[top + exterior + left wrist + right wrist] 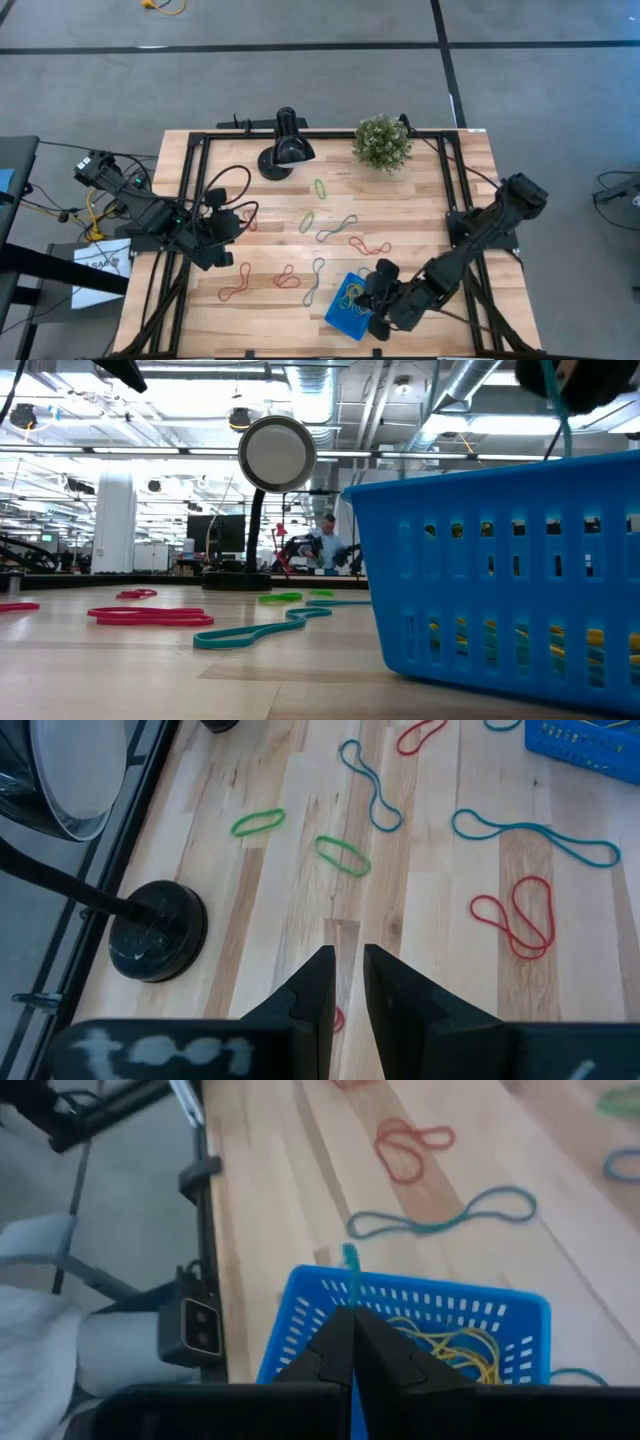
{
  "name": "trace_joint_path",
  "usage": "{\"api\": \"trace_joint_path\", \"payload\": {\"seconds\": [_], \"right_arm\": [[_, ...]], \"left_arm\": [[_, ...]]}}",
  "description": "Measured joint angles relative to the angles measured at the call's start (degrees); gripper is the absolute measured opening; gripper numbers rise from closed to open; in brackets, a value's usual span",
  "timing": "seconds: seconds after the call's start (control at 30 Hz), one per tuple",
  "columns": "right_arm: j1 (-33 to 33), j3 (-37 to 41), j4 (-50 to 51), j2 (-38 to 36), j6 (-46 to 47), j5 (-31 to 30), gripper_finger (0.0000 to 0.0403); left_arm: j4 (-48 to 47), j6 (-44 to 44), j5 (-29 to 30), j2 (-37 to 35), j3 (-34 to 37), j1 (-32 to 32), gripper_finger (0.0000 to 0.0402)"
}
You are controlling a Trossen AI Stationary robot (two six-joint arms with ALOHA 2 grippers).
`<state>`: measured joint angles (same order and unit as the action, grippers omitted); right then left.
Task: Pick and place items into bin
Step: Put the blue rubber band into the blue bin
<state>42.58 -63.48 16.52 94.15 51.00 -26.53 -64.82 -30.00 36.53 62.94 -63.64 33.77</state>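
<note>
Right gripper (352,1342) hangs over the blue bin (349,303) at the surface's 6 o'clock, fingers pinched on a teal band (351,1270). Left gripper (347,982) at 9 o'clock, fingers slightly apart, empty.

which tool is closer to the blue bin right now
Right. The right tool hangs over the bin, pinching a teal band. The left tool is far across the table.
</note>
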Motion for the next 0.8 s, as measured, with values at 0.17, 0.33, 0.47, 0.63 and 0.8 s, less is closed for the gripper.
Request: {"api": "trace_joint_path", "payload": {"seconds": [0.17, 0.33, 0.47, 0.63, 0.8], "right_arm": [[-1.36, 0.00, -1.16, 2.82, 0.15, 3.64, 0.0000], [-2.15, 0.00, -0.35, 2.66, 3.00, 6.96, 0.0008], [-2.24, -0.02, 1.28, 2.14, 3.46, 7.63, 0.0039], [-2.59, -0.02, 2.39, 2.16, 3.45, 7.39, 0.0080], [-3.74, -0.03, 10.25, 1.17, 5.27, 7.33, 0.0107]], "left_arm": [[-0.07, 0.00, 0.02, 0.00, 0.00, 0.00, 0.0046], [-0.13, 0.02, 0.04, 0.00, 0.00, 0.01, 0.0046], [-0.11, 0.02, 0.06, 0.00, 0.00, 0.00, 0.0046], [-0.11, 0.02, 0.09, 0.00, 0.00, -0.01, 0.0046], [-0.11, 0.02, 0.10, 0.00, 0.00, 0.01, 0.0046]]}}
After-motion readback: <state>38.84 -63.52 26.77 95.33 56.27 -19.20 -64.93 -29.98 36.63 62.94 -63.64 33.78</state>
